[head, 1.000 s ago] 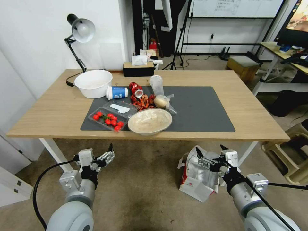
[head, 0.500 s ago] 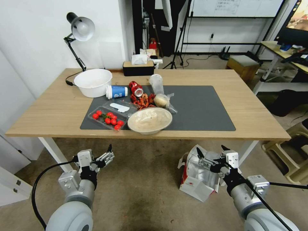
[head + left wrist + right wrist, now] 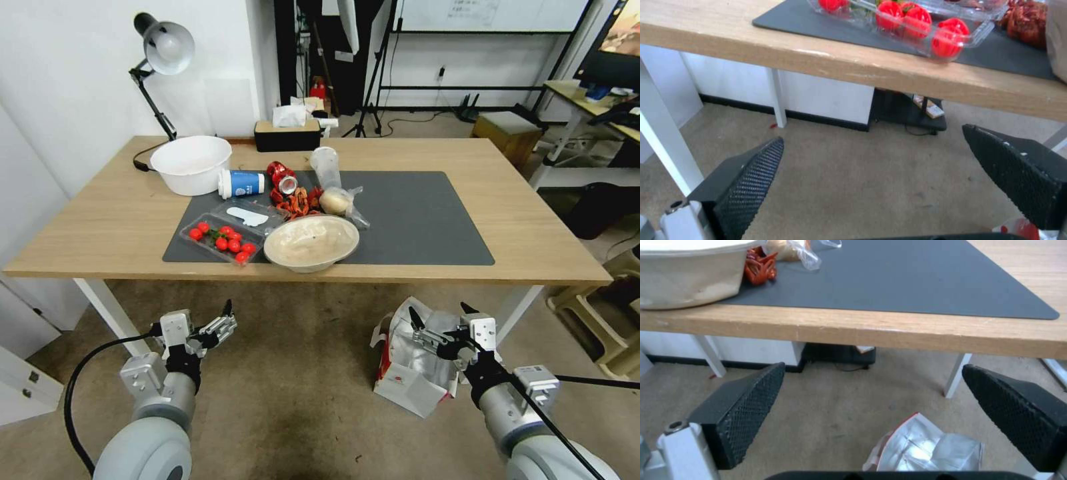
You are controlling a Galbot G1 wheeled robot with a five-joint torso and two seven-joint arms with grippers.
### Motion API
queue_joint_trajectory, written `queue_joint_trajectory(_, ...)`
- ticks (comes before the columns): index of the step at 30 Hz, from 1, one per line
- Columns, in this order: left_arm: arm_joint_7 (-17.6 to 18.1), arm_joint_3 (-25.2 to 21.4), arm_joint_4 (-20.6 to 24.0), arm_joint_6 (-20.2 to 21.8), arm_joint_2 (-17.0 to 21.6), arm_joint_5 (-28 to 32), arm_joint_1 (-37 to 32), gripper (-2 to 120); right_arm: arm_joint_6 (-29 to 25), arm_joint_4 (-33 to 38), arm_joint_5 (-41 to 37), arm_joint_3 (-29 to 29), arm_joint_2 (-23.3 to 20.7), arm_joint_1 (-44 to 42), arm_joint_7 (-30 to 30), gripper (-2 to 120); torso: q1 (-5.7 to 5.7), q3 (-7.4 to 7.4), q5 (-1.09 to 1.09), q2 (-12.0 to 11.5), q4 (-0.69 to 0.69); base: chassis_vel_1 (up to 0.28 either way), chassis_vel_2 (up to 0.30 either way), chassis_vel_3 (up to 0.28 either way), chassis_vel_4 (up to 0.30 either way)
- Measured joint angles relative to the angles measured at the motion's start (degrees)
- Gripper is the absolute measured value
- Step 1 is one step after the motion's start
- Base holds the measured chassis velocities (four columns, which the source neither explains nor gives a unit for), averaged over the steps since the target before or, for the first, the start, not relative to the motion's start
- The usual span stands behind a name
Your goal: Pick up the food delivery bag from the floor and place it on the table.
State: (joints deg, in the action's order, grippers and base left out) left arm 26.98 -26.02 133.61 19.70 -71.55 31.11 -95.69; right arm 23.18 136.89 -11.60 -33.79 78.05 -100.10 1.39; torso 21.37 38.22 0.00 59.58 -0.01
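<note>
The food delivery bag (image 3: pixel 408 373) lies crumpled on the floor (image 3: pixel 300 373) just in front of the table (image 3: pixel 100 227), its silver foil lining (image 3: pixel 925 448) facing up and a red side showing. My right gripper (image 3: pixel 437 313) hangs open directly above the bag, apart from it; the right wrist view shows the gripper (image 3: pixel 873 366) with its jaws wide and the bag below them. My left gripper (image 3: pixel 222 319) is open over bare floor to the left, below the table's front edge, and holds nothing (image 3: pixel 872 133). A dark grey mat (image 3: pixel 413 220) covers the tabletop's middle.
On the mat's left half sit a tomato tray (image 3: pixel 223 239), a beige bowl (image 3: pixel 311 241), a cup, a can and food scraps. A white bowl (image 3: pixel 190 163), lamp and tissue box stand behind. A white table leg (image 3: pixel 513 313) rises right of the bag.
The whole head view has shifted slightly, so the camera moved; the table sits a little higher in the picture. Both grippers and the bag keep the same places relative to each other.
</note>
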Motion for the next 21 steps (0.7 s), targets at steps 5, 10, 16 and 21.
queue_joint_trajectory(5, 0.13, -0.05, -0.01, 0.01, 0.21, 0.41, 0.13, 100, -0.04, 0.00, 0.29, 0.00, 0.36, -0.04, 0.04, 100, -0.81, -1.09, 0.00, -1.92, 0.00, 0.000, 0.000, 0.000, 0.000)
queue_joint_trajectory(10, 0.21, -0.15, 0.01, 0.06, 0.40, 0.63, 0.12, 100, -0.11, 0.06, 0.43, 0.02, 0.56, -0.04, 0.06, 100, -1.51, -1.99, 0.00, -3.49, 0.00, 0.000, 0.000, 0.000, 0.000)
queue_joint_trajectory(16, 0.20, -0.26, -0.01, 0.12, 0.47, 0.68, 0.17, 100, -0.21, 0.07, 0.66, 0.07, 0.75, -0.01, 0.06, 100, -2.54, -3.34, 0.00, -5.86, 0.00, 0.000, 0.000, 0.000, 0.000)
queue_joint_trajectory(21, -0.04, -0.26, -0.18, 0.20, 0.47, 0.68, 0.22, 100, -0.24, 0.06, 0.66, 0.00, 0.64, 0.01, 0.05, 100, -3.24, -4.27, 0.00, -7.49, 0.00, 0.000, 0.000, 0.000, 0.000)
